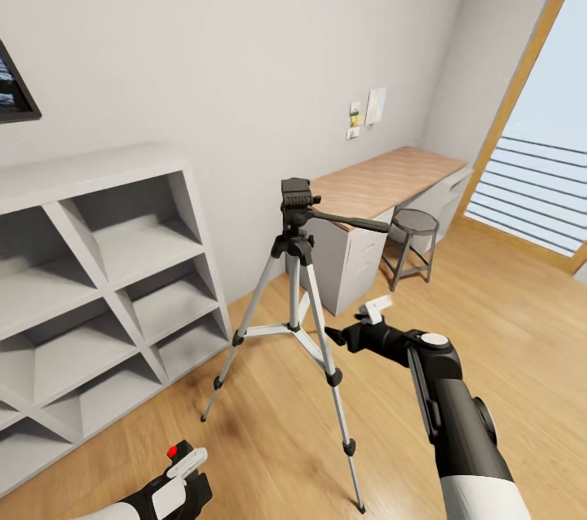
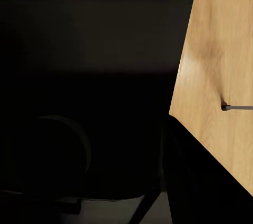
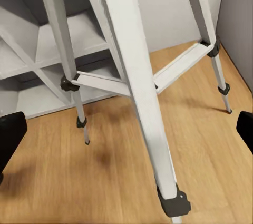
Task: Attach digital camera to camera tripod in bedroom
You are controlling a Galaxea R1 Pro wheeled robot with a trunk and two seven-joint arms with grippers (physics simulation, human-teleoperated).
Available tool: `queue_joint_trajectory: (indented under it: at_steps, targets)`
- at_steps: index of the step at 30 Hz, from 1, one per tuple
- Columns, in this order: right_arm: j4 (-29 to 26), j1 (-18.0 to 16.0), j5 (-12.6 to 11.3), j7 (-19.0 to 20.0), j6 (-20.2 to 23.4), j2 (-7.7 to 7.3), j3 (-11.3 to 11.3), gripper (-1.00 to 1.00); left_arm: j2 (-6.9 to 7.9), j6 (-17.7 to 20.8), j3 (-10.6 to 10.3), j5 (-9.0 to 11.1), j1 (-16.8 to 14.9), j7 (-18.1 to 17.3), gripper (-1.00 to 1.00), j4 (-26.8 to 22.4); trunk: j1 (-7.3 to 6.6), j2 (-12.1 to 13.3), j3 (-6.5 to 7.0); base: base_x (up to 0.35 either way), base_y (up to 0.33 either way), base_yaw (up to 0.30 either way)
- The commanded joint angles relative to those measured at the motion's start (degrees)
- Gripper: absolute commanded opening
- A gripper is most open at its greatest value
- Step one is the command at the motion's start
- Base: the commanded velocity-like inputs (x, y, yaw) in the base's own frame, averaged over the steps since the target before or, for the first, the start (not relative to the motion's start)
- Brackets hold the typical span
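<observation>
The camera tripod (image 1: 295, 259) stands on the wood floor mid-room, with silver legs, a black head (image 1: 297, 196) and a pan handle pointing right. My right gripper (image 1: 336, 334) hangs open close to the tripod's front right leg. In the right wrist view that leg (image 3: 138, 92) runs between the dark fingertips (image 3: 10, 134), which sit far apart at the picture's edges. Low at the left, my left gripper (image 1: 181, 478) is shut on the black digital camera, its red button (image 1: 172, 451) on top. The camera's dark body (image 2: 84, 103) blocks most of the left wrist view.
White cube shelves (image 1: 106, 275) line the wall at the left. A wood-topped desk (image 1: 383, 182) with a round stool (image 1: 414, 222) stands behind the tripod at the right. A wood-framed window (image 1: 538, 169) is at the far right. Open floor (image 1: 505, 300) lies right of the tripod.
</observation>
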Motion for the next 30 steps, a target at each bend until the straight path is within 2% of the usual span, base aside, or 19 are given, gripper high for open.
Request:
queue_joint_trajectory:
  at_steps: [1,14,30]
  targets:
    - [-0.1,-0.1,0.6,1.4,0.1,0.08,-0.1,1.00,-0.01,0.2,-0.5,0.4,-0.1,0.1,-1.00,0.0,0.03,-0.1,-0.11,0.000,0.000,0.000]
    - [0.0,-0.1,0.1,3.3,0.7,0.51,-0.1,1.00,-0.18,0.2,-0.5,0.2,-0.1,0.1,-1.00,-0.1,0.03,-0.1,-0.11,0.015,0.000,0.000]
    - [2.4,-0.1,0.0,4.3,0.7,0.80,0.0,1.00,-0.09,0.2,-0.5,0.2,-0.1,0.1,-1.00,-0.1,0.03,-0.1,-0.11,0.159,0.000,0.000]
